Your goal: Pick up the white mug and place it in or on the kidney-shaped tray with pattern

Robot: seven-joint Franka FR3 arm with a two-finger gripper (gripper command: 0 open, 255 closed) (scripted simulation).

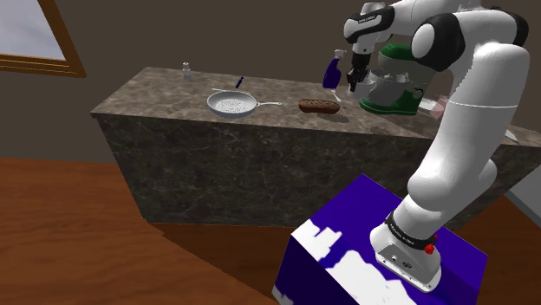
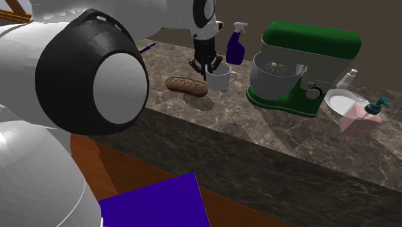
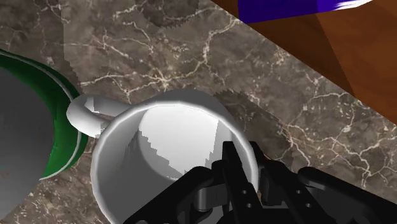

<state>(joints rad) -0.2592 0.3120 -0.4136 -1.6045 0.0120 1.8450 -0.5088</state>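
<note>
Gripper (image 3: 249, 160) looks clamped on the rim wall of the white mug (image 3: 159, 140), one finger inside, one outside. Plenty of open room on the surface (image 3: 191, 51) toward the shoulder view's left, though its near edge isn't far. On the right the green stand mixer (image 2: 303, 64) crowds in, so I'd go straight up. Mug's stiff, lightish, probably slick and chippable; rim pinch works. Just left lies the brown patterned tray (image 2: 187, 85), I think.

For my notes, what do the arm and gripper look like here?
The arm is glossy white with rounded links and dark joint caps, plus a dark band and red button near its base. The gripper is all black.
</note>
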